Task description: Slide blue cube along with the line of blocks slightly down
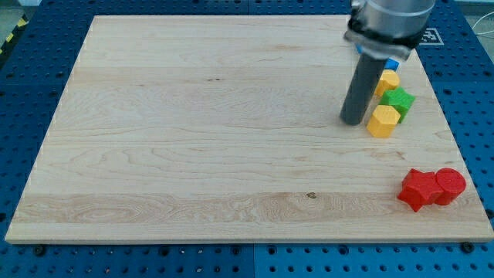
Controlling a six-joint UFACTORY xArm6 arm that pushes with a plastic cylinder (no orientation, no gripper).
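My tip just left of yellow hexagonal block — green block above.

there is one camera only, so no second view shares the scene. it sits high off the near edge of the wooden board, looking down and forward at a slant. it is close enough that the board fills nearly the whole frame, with strips of the blue pegboard table at every side. the arm enters from the top, right of centre, cut off by the frame.

Two red blocks touching, wooden board, blue pegboard
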